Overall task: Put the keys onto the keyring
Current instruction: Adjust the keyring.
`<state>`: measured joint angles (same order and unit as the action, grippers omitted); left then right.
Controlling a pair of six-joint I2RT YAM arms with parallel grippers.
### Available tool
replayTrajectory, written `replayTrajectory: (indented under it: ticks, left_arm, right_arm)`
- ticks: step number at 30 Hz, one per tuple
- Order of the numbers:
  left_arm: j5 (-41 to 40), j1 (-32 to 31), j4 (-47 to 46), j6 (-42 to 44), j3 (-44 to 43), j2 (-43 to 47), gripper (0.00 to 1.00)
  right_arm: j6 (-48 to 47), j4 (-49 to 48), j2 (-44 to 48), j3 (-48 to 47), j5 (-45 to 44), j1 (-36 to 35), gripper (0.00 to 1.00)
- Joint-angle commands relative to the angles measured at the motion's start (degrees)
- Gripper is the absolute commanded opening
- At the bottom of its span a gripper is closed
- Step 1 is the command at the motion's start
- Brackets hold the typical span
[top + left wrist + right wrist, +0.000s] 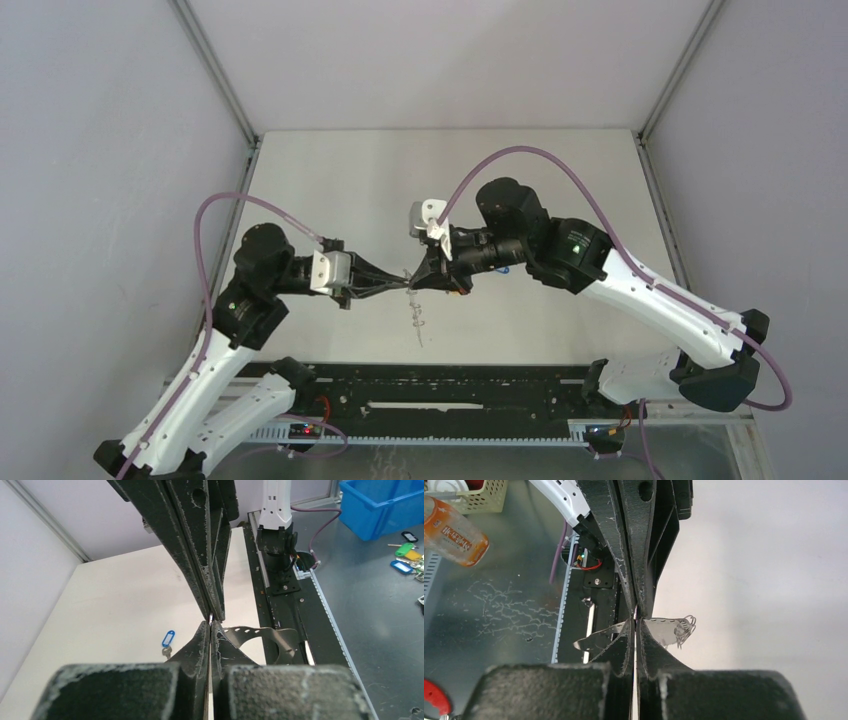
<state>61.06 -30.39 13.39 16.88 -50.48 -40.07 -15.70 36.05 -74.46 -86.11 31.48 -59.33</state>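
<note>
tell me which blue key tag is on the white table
The lone blue-tagged key, centre-left; the other blue tag lies on the grey bench, far right.

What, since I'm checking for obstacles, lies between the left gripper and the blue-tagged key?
The right gripper, per the top external view, separates the left gripper from the blue-tagged key.

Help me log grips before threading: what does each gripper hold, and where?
Both pinch the keyring by its thin band: left gripper on the perforated stretch, right gripper beside the wire loops.
</note>
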Motion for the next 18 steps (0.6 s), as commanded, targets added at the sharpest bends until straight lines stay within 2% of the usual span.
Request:
replayTrajectory:
  ticks: [1,4,5,8,10,13,18]
  left_arm:
    - [-0.89,0.25,-3.27,-0.10,-3.26,0.56,0.00]
    - [-1.82,0.25,-3.19,0.34,-2.84,0.84,0.00]
    - [-2.60,0.25,-3.08,0.41,-2.86,0.83,0.03]
    - [-4.53,0.25,-0.61,0.97,-3.35,0.84,0.25]
    - [-4.96,0.37,1.08,1.48,-3.50,1.23,0.34]
    - [-4.71,0.42,2.14,1.55,-2.82,2.06,0.36]
    - [-4.71,0.75,4.00,2.37,-2.51,2.49,0.34]
  right_arm:
    - [1.33,-2.90,-0.05,-1.49,-0.63,-0.61,0.00]
    - [2.09,-4.07,0.61,-0.54,-1.22,-0.61,0.00]
    - [2.40,-4.59,0.89,-0.10,-1.42,-0.61,0.00]
    - [2.99,-6.34,2.22,1.84,-1.82,-0.53,0.00]
    - [3.39,-7.53,3.18,3.29,-1.65,-0.33,0.00]
    - [3.98,-7.85,3.48,3.75,-0.53,0.16,0.00]
    - [4.13,-7.86,3.78,3.75,0.44,0.44,0.00]
